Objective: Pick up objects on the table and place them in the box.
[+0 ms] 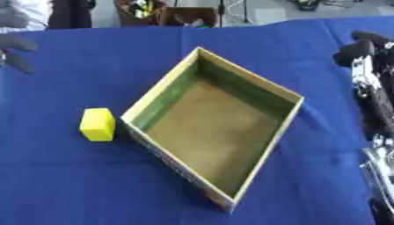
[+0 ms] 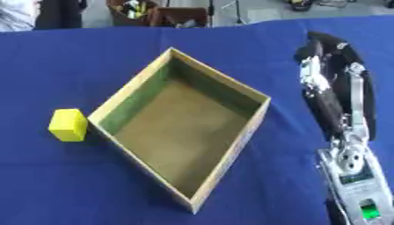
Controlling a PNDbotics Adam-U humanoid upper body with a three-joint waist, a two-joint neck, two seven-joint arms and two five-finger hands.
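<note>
Yellow block (image 1: 98,124) sits just beside the open box (image 1: 286,128).

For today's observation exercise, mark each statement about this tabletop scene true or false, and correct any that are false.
1. The small yellow block lies inside the open cardboard box. False: it sits on the blue tablecloth, just outside the box's left wall.
2. The box holds nothing. True.
3. The robot's right hand is over the box. False: it is to the box's right, above the cloth.
4. The box lies askew, one corner pointing toward the camera. True.
5. The cloth is red. False: it is blue.
</note>
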